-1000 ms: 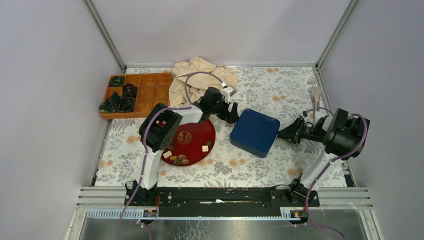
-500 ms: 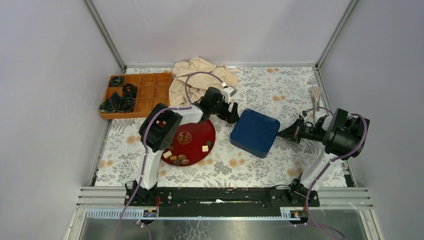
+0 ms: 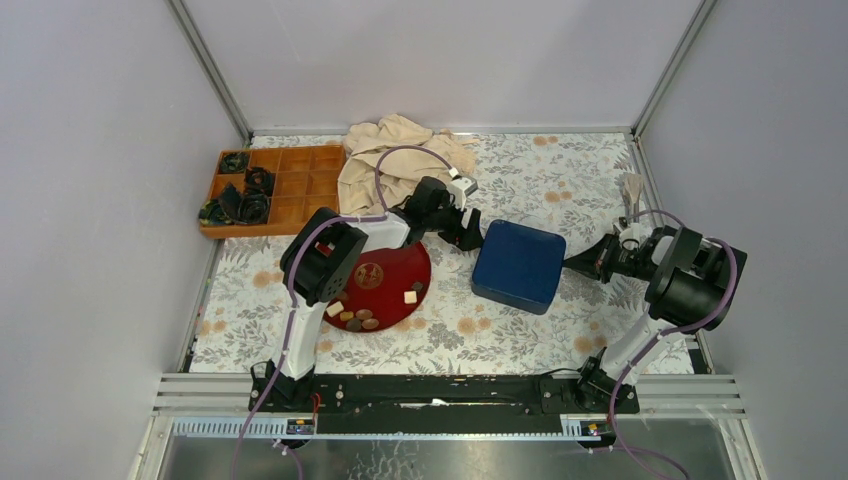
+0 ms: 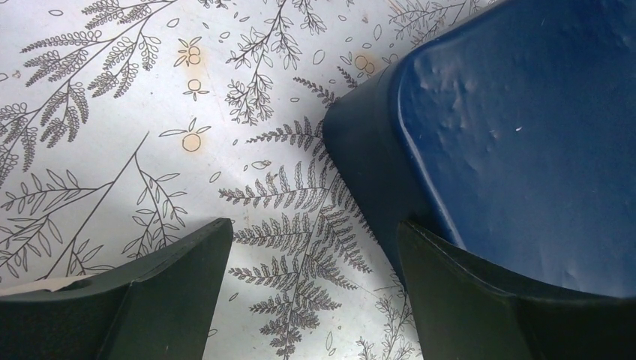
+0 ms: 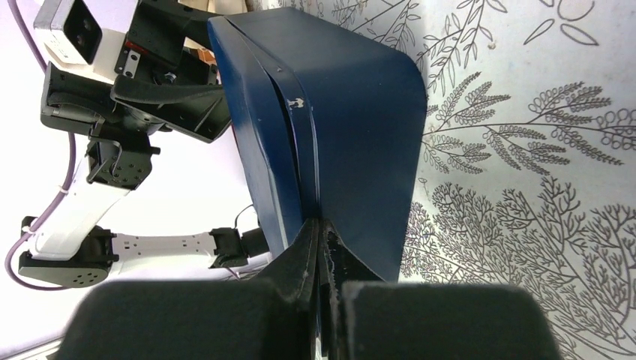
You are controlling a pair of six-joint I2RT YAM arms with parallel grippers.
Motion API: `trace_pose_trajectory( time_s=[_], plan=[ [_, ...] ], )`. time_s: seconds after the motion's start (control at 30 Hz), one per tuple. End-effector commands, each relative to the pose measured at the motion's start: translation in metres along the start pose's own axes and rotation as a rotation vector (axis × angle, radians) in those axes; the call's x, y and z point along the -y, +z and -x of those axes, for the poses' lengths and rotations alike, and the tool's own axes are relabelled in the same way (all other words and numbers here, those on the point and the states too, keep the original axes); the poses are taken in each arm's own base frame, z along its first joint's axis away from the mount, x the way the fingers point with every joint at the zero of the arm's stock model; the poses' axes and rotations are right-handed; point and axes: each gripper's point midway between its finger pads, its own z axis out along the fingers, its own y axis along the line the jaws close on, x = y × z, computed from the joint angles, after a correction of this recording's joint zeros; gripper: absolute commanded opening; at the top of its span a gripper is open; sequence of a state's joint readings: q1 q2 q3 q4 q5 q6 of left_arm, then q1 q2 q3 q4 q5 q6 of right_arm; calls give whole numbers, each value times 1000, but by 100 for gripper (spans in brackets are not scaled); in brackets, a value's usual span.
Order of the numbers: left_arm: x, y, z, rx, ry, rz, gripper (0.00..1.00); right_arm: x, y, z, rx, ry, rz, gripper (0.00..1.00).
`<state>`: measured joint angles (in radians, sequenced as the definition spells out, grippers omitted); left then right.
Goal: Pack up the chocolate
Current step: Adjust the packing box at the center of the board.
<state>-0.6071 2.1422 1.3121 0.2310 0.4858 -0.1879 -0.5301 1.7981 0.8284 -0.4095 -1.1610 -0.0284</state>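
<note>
The chocolate [image 3: 352, 316], small dark, light brown and cream pieces, lies on the near part of a round red plate [image 3: 385, 270]. A dark blue lidded box [image 3: 520, 267] stands to the right of the plate. My left gripper [image 3: 470, 225] is open at the box's far left corner, and in the left wrist view [image 4: 315, 232] one finger lies beside the box. My right gripper [image 3: 578, 263] is at the box's right side. In the right wrist view [image 5: 319, 225] it is shut at the seam between the lid and base of the box [image 5: 352, 127].
An orange compartment tray [image 3: 290, 185] holding dark wrappers [image 3: 240, 200] stands at the back left. A beige cloth [image 3: 395, 150] is bunched at the back, behind my left arm. Metal frame rails border the floral mat.
The blue box has slid to the right, away from the plate. My right gripper drew back to the right with it, and my left gripper followed it to the right.
</note>
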Motion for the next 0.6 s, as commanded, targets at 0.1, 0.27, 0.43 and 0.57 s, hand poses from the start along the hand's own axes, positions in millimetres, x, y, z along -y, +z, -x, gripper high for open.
trace_pose_trajectory(
  time_s=[0.1,0.27,0.43,0.57],
  plan=[
    [32,8,-37,-106,-53,-115,89,-17,-2,4,23,14,61,0],
    [34,10,-37,-109,-55,-127,89,-19,1,5,7,57,141,0],
    [38,14,-42,-126,-62,-149,89,-22,2,0,-32,73,227,0],
    [45,19,-48,-145,-60,-167,89,-30,1,-7,-69,71,305,0]
  ],
)
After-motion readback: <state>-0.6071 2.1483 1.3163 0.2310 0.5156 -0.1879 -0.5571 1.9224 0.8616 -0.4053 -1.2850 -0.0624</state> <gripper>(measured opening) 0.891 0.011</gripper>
